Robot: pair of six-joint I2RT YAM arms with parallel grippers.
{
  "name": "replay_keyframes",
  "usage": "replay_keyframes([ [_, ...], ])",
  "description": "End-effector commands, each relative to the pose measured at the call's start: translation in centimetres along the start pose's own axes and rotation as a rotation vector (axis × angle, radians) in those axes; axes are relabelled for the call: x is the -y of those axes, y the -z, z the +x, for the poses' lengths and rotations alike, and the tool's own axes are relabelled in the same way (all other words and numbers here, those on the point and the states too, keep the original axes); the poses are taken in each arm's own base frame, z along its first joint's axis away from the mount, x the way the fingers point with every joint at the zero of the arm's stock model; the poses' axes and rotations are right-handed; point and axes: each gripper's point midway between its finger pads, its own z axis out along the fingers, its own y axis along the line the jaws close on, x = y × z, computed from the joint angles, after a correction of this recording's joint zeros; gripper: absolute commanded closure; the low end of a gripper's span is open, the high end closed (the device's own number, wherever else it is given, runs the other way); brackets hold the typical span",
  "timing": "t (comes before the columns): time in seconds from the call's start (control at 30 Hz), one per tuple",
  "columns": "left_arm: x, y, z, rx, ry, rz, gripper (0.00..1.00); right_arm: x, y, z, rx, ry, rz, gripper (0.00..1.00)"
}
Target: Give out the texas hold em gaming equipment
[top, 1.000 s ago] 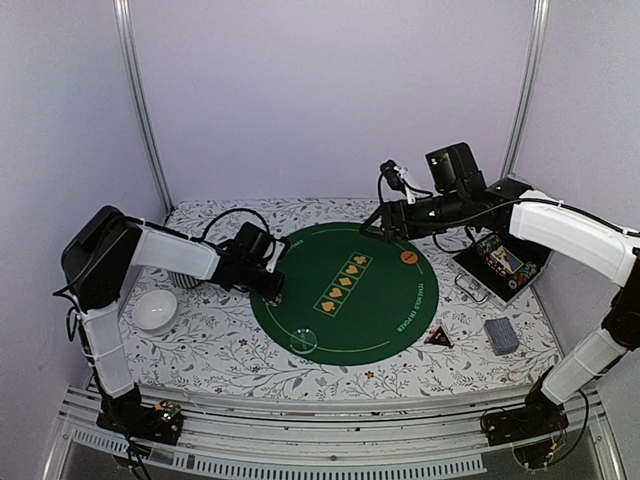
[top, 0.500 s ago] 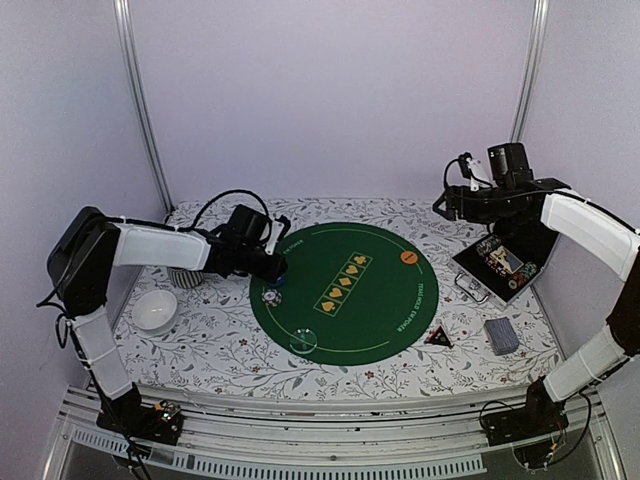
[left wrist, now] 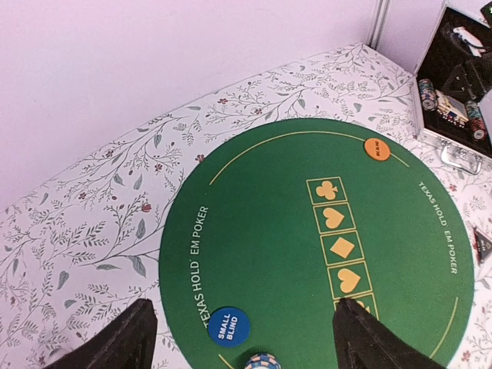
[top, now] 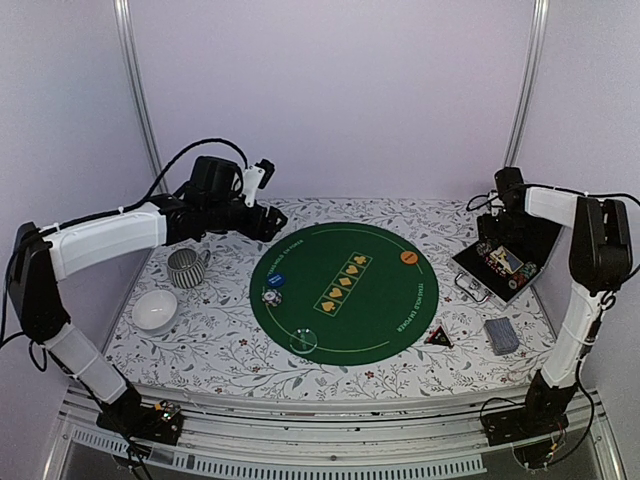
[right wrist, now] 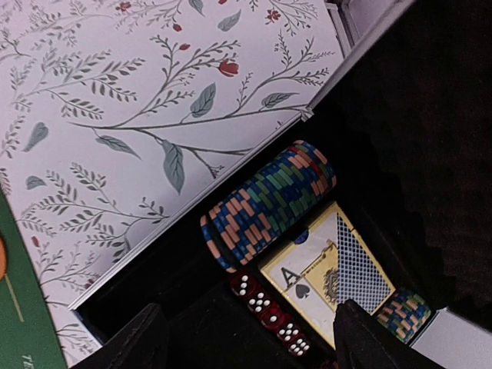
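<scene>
Green round mat: "TEXAS HOLD 'EM POKER" readable 2x, row of 5 suit boxes. Open black case sits right of the mat. Left gripper hangs by the mat's far-left edge, fingers apart, empty. Right gripper is over the case, fingers apart, empty. In the case: 2 chip rolls on their sides, axes diagonal; 1 ace-of-spades card box; red dice. 1 card deck lies on the table, near right. On the mat: 1 blue button "SMALL BLIND", 1 orange button with unreadable text, 1 chip stack just beside the blue.

The left wrist view's bottom edge cuts off the chip stack and green mat.
</scene>
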Motion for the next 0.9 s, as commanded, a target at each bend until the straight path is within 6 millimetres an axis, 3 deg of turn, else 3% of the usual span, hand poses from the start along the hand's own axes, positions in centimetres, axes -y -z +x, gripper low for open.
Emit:
replay_keyframes([
  [0.0, -1.0, 0.2, 0.2, -0.018, -0.021, -0.002, 0.18, 1.4, -1.8, -0.2, -0.067, 0.116, 0.109, 0.22],
  [0.17, -2.1, -0.5, 1.7, -0.025, -0.027, -0.029, 0.18, 0.9, -3.2, -0.4, -0.084, 0.172, 0.093, 0.22],
  [0.27, -2.8, -0.7, 2.2, -0.039, -0.009, -0.027, 0.18, 0.6, -4.3, -0.1, -0.105, 0.201, 0.081, 0.28],
  [0.53, -3.5, -0.6, 2.4, -0.037, 0.008, -0.027, 0.17, -0.6, -5.7, -1.3, -0.096, 0.248, 0.077, 0.43],
  [0.87, -3.8, -0.2, 2.2, -0.027, 0.009, -0.022, 0.17, -0.3, -6.9, -2.1, -0.102, 0.283, 0.115, 0.47],
])
